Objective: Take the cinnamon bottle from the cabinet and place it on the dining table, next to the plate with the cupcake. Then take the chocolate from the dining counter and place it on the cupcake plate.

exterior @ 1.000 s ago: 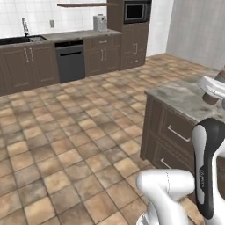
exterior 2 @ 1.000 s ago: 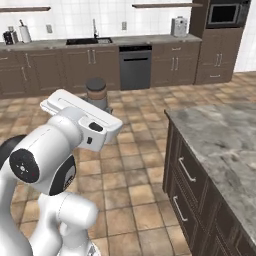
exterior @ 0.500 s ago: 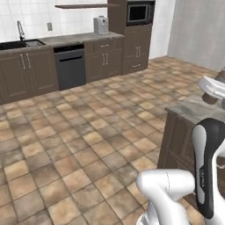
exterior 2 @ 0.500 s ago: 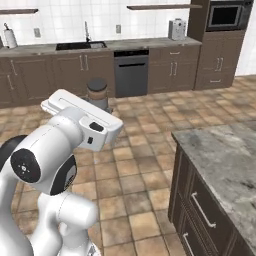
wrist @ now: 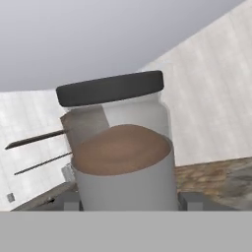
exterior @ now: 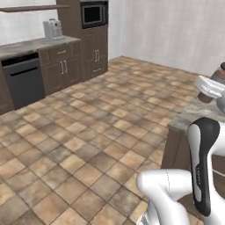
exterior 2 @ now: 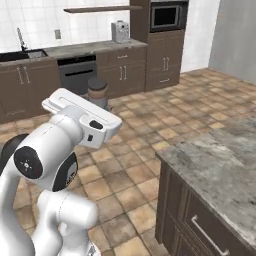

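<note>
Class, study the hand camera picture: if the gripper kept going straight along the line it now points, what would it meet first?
The cinnamon bottle itself sits between the jaws, so nothing is met before it. Beyond the bottle, the line runs toward the pale tiled wall, probably with open room in between; depth is hard to judge.

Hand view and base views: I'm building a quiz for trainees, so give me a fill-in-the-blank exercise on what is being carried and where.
1. The clear cinnamon bottle between the fingers has a ____ lid.
2. The powder inside it is ____.
3. In the right base view, the grey stone counter rests on ____ brown cabinets.
4. The built-in microwave sits ____ the dark brown floor cabinets.

Missing words: black; brown; dark; above
</note>
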Tool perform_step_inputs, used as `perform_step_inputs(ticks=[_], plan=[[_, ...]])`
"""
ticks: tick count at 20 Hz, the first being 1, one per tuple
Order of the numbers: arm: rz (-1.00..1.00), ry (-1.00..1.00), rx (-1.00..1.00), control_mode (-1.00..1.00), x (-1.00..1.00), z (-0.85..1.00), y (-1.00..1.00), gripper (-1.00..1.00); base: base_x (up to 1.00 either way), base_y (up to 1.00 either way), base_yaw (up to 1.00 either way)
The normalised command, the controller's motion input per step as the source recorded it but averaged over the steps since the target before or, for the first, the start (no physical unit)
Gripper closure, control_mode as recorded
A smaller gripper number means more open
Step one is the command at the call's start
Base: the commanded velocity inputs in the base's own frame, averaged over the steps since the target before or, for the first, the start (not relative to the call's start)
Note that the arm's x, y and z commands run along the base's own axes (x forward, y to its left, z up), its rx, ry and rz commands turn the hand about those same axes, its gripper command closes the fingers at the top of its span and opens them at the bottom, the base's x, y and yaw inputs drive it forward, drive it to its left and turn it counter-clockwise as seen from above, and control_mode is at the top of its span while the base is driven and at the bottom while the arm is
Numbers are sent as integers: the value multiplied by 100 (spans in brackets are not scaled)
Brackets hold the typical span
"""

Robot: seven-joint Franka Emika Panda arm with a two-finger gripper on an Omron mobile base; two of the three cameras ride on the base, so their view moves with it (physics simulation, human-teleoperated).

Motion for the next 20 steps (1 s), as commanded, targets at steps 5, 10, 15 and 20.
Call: perform_step_inputs(ticks=[5,10,15,20], plan=[[0,0,0,100,0,0,0,100,98,25,-57],[0,0,0,100,0,0,0,100,88,26,-58],[0,0,0,100,0,0,0,100,85,35,-59],[0,0,0,100,0,0,0,100,58,68,-56]])
